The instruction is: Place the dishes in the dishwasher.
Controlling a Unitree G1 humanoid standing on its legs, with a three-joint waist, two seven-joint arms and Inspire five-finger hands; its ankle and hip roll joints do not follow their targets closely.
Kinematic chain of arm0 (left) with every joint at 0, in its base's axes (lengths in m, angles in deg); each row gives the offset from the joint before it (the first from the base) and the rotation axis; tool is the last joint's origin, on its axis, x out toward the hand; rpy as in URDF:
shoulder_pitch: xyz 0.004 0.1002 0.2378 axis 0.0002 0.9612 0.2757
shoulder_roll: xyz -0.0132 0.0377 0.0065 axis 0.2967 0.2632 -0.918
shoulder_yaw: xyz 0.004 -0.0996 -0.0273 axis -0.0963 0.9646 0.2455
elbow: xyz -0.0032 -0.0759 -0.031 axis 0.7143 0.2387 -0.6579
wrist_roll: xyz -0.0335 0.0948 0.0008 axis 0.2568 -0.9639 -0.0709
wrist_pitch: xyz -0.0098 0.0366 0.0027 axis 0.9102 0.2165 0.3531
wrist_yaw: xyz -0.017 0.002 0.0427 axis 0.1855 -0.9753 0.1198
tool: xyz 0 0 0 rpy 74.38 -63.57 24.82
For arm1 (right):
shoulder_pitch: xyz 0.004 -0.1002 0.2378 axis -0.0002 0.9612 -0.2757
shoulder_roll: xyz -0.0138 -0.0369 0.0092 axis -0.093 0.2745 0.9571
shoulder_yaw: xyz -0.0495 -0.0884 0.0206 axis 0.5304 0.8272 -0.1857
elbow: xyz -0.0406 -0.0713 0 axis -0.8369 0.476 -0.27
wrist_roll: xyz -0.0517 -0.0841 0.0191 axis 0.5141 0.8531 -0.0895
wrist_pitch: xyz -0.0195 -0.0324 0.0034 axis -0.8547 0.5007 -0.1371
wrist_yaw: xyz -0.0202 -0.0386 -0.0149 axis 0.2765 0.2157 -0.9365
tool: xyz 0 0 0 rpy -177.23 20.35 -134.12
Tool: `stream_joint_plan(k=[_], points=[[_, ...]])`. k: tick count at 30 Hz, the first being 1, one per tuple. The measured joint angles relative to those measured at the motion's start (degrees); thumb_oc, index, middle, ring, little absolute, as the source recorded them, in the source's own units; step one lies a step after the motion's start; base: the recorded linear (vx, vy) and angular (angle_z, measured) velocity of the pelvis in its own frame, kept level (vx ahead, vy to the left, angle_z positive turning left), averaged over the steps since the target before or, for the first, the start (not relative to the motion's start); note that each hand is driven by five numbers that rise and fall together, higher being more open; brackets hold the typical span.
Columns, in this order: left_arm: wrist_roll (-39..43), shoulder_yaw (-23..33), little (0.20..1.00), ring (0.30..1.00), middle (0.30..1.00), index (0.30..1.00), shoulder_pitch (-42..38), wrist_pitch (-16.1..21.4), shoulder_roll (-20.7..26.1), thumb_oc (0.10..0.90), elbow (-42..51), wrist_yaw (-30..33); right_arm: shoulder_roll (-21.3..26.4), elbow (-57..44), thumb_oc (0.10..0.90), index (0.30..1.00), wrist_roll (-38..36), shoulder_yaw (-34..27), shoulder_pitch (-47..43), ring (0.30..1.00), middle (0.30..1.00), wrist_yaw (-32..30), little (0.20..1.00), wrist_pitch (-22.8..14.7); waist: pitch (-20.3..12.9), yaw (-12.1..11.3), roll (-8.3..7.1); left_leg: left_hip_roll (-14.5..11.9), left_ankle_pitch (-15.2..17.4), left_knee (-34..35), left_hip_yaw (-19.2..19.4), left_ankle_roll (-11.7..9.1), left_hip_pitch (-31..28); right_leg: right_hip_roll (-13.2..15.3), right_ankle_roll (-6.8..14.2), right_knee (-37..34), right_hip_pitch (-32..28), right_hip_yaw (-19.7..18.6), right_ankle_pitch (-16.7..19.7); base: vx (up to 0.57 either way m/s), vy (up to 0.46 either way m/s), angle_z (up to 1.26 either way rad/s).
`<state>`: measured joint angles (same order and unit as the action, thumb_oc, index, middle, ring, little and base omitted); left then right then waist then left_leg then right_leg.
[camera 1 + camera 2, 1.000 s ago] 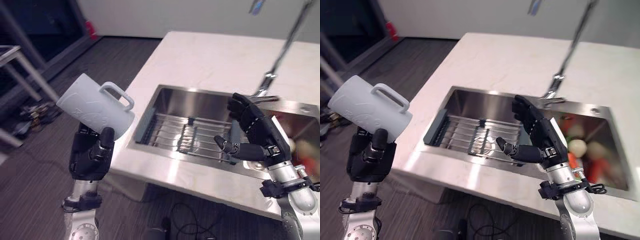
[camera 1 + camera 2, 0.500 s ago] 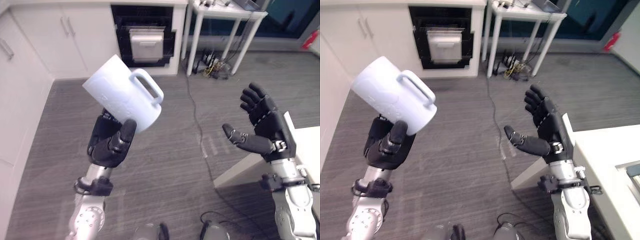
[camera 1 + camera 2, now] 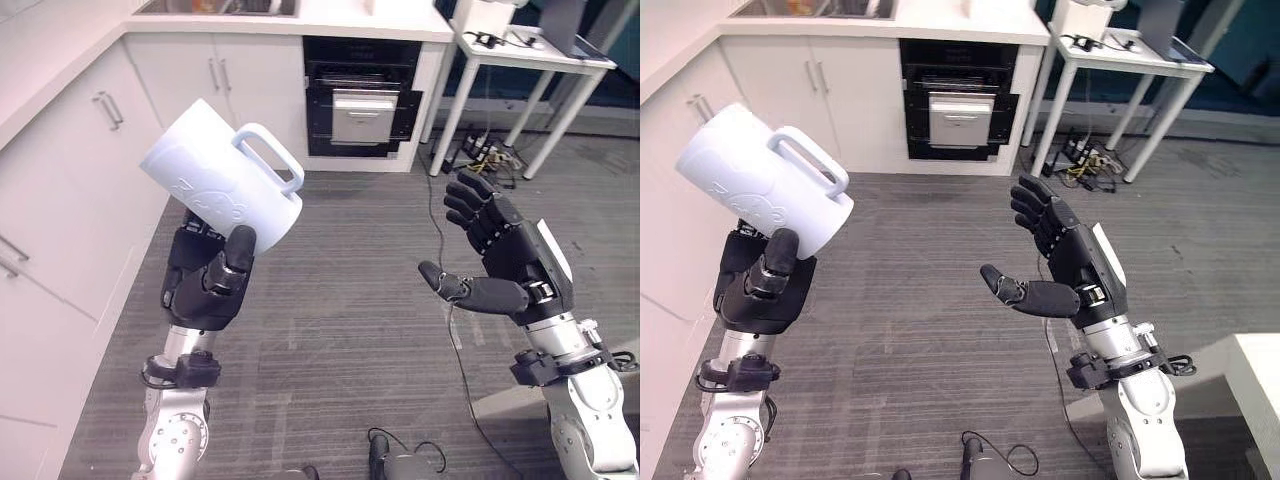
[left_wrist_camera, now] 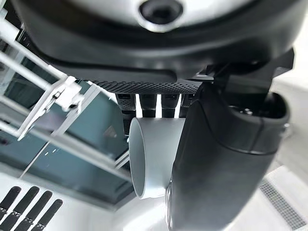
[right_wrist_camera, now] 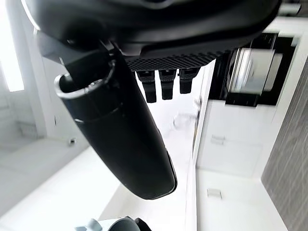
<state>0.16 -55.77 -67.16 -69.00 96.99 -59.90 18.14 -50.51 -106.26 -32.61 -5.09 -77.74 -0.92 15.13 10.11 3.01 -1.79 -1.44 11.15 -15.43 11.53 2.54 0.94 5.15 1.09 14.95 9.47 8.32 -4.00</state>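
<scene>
Currently you face a run of white cabinets (image 3: 70, 190) with a dark built-in appliance (image 3: 362, 95) set into them, its door apparently open; whether it is the dishwasher cannot be confirmed. Right of the appliance stands a white table (image 3: 545, 60). Grey floor (image 3: 340, 300) lies between you and the appliance.

Nearer you than the appliance, and to its left, the mug (image 3: 222, 176) is raised well off the floor in your left hand (image 3: 205, 285). It is large, pale blue-white and rigid, tilted, with the handle uppermost. Judged as ceramic or hard plastic: moderately heavy, smooth, liable to slip and to chip on impact.

Your left hand grips the mug's lower end, fingers curled about the body, thumb pressed up its side. The handle is free. I judge this a low hold under a top-heavy load; keep the wrist steady. A grip nearer mid-body or through the handle would be safer for setting down.

Your right hand (image 3: 1065, 270) is raised nearer you than the appliance and to its right, palm turned inward, fingers spread and straight, thumb out, holding nothing.
</scene>
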Motion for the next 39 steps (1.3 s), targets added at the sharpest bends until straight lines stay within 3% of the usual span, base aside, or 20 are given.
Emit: stream_joint_plan(k=[6,12,13,17,20,26,27,29,30,31,32,33,35,36,37,38,39], points=[[-0.6,-0.2,0.3,0.3,0.3,0.3,0.1,-0.7,0.0,0.4,0.0,-1.9,0.2,0.0,0.8,0.9,0.0,-0.3,3.9,0.9,0.9,-1.0,0.9,0.0,-1.5,2.1,2.35,-1.4,-0.5,0.8,1.7,-1.1,-0.1,-1.5,0.2,-0.9,0.8,-1.1,0.4,-0.05,-0.08,-0.17],[-0.6,-1.4,0.3,0.3,0.3,0.3,-0.1,-1.5,-0.1,0.4,-0.1,-3.9,0.4,0.0,0.8,0.9,0.0,-0.4,4.3,0.9,0.9,-1.9,0.9,-0.1,-1.7,3.9,2.6,-2.1,-0.8,0.9,4.0,-1.7,-0.3,-3.5,-0.4,-1.3,2.2,-3.7,1.6,-0.06,-0.071,-0.25],[-0.6,-1.4,0.3,0.3,0.3,0.3,-0.2,-1.9,0.0,0.4,-0.1,-4.9,0.8,0.0,0.8,0.9,0.1,-2.5,4.6,0.9,0.9,-1.3,0.9,-0.1,-1.9,4.9,2.48,-2.4,-1.0,1.7,5.3,-2.0,-1.1,-3.3,-0.6,-1.7,2.1,-4.0,2.1,-0.04,-0.086,-0.15],[-2.5,-5.0,0.3,0.3,0.3,0.3,0.9,0.2,-2.5,0.4,-0.8,0.8,-0.4,1.8,0.8,0.9,-3.4,-0.4,5.0,0.9,0.9,-1.3,0.9,-1.0,-2.4,3.0,2.27,-2.8,-0.9,1.8,5.3,-2.2,-0.2,-3.3,-0.9,-2.4,2.2,-2.5,2.0,-0.02,-0.118,0.0],[-2.8,-5.2,0.3,0.3,0.3,0.3,2.8,-0.1,-2.5,0.4,-0.8,1.0,-3.3,2.1,0.8,0.9,-4.7,0.6,5.8,0.9,0.9,-0.9,0.9,-1.8,-2.4,2.2,2.3,-2.5,-1.1,1.7,4.6,-2.3,-0.2,-3.5,-1.6,-1.4,2.3,-2.3,2.3,-0.03,-0.119,0.1],[-2.6,-5.1,0.3,0.3,0.3,0.3,2.8,-0.1,-2.4,0.4,-0.8,1.2,-2.5,2.2,0.8,0.9,-4.7,1.0,5.5,0.9,0.9,-0.9,0.9,-2.1,-2.3,1.3,2.24,-2.4,-1.1,2.1,4.0,-2.4,-1.0,-2.6,-1.2,1.4,2.5,-1.5,0.1,0.0,-0.162,0.07],[-2.2,-5.1,0.3,0.3,0.3,0.3,2.8,-0.1,-2.4,0.4,-0.8,1.2,-2.3,2.2,0.8,0.9,-4.7,1.0,5.5,0.9,0.9,-0.7,0.9,-2.2,-2.3,1.3,2.1,-2.4,-1.0,2.6,4.1,-2.4,-1.3,-2.4,-1.4,2.6,3.0,-1.4,-0.8,0.09,-0.301,-0.12],[-2.0,-4.3,0.3,0.3,0.3,0.3,5.3,0.3,-2.4,0.4,-0.6,1.1,-1.0,2.2,0.8,0.9,-5.4,2.4,5.8,0.9,0.9,1.1,0.9,-2.2,-2.5,-0.9,0.4,-2.6,-1.1,2.2,6.9,-4.5,-2.4,-2.0,-3.9,15.5,7.0,-0.2,-7.5,0.06,-0.226,-0.39],[-2.0,-4.1,0.3,0.3,0.3,0.3,6.2,0.3,-0.8,0.4,-0.6,1.1,-2.0,2.1,0.8,0.9,-5.7,2.9,6.9,0.9,0.9,2.4,0.9,-2.9,-2.4,-1.8,-3.66,-0.8,-1.2,-8.1,4.4,-5.4,1.6,-0.9,-6.4,15.0,5.5,-1.5,-10.5,0.04,-0.055,-0.19],[-2.1,-4.1,0.3,0.3,0.3,0.3,6.5,0.1,-1.4,0.4,-1.6,0.9,-2.1,2.8,0.8,0.9,-5.7,2.9,6.6,0.9,0.9,2.9,0.9,-3.0,-1.5,-2.1,-3.84,-1.4,-1.7,-18.2,-0.4,-6.5,7.5,-0.7,-6.5,15.0,5.0,-1.3,-10.0,0.08,0.002,0.0],[-2.2,-4.2,0.3,0.3,0.3,0.3,7.1,-0.2,-2.5,0.4,-2.6,0.7,-2.3,2.8,0.8,0.9,-5.7,2.7,6.6,0.9,0.9,2.9,0.9,-3.1,-1.1,-3.4,-2.94,-1.3,-1.1,-24.0,-3.2,-6.2,12.7,-1.5,-5.9,13.2,4.5,-1.0,-9.5,0.14,0.067,0.09],[-2.3,-4.2,0.3,0.3,0.3,0.3,7.0,-0.5,-2.6,0.4,-3.4,0.6,-2.3,3.0,0.8,0.9,-5.7,2.9,6.1,0.9,0.9,2.9,0.9,-3.1,-0.1,-3.2,-1.96,-1.4,-0.5,-18.2,-1.4,-5.0,15.0,-2.1,-5.2,11.0,3.4,0.0,-9.0,0.19,0.192,0.1],[-2.3,-4.2,0.3,0.3,0.3,0.3,6.7,-0.6,-2.5,0.4,-5.0,0.5,-2.3,4.8,0.8,0.9,-6.0,3.0,5.0,0.9,0.9,2.9,0.9,-3.1,0.9,-3.0,-0.64,-1.4,-3.5,1.2,4.1,-3.1,13.1,-2.8,-4.6,7.7,0.1,1.8,-8.5,0.26,0.272,0.27],[-2.1,-4.2,0.3,0.3,0.3,0.3,6.4,-0.3,-2.7,0.4,-5.4,0.1,-2.4,5.7,0.8,0.9,-7.6,2.7,3.9,0.9,0.9,3.4,0.9,-3.1,1.4,-2.3,1.65,-4.7,-5.1,3.8,3.6,-4.4,15.3,-5.0,-3.0,7.2,-0.7,3.1,-9.0,0.28,0.251,0.24],[-2.1,-4.0,0.3,0.3,0.3,0.3,6.3,-0.2,-2.6,0.4,-5.9,-0.3,-2.3,6.0,0.8,0.9,-8.0,2.6,3.5,0.9,0.9,3.8,0.9,-3.1,2.1,-1.8,3.16,-7.1,-5.9,3.4,2.8,-5.3,17.2,-6.7,-3.6,7.3,-1.2,3.5,-9.3,0.26,0.232,0.08],[-2.0,-3.5,0.3,0.3,0.3,0.3,6.5,-0.2,-2.6,0.4,-7.4,-0.7,-2.0,6.1,0.8,0.9,-8.0,2.5,4.1,0.9,0.9,4.5,0.9,-2.7,3.1,-2.0,4.24,-8.2,-6.6,2.4,-1.8,-5.5,18.9,-7.6,-4.2,7.4,-2.5,3.2,-10.1,0.27,0.269,-0.2],[-2.0,-2.9,0.3,0.3,0.3,0.3,7.0,-0.2,-2.8,0.4,-8.1,-0.7,-1.1,6.1,0.8,0.9,-8.0,2.5,4.6,0.9,0.9,5.1,0.9,-2.2,3.3,-2.2,4.37,-8.1,-6.6,1.5,-4.3,-5.5,20.1,-7.6,-4.2,7.3,-3.0,2.3,-10.6,0.32,0.307,-0.43]])
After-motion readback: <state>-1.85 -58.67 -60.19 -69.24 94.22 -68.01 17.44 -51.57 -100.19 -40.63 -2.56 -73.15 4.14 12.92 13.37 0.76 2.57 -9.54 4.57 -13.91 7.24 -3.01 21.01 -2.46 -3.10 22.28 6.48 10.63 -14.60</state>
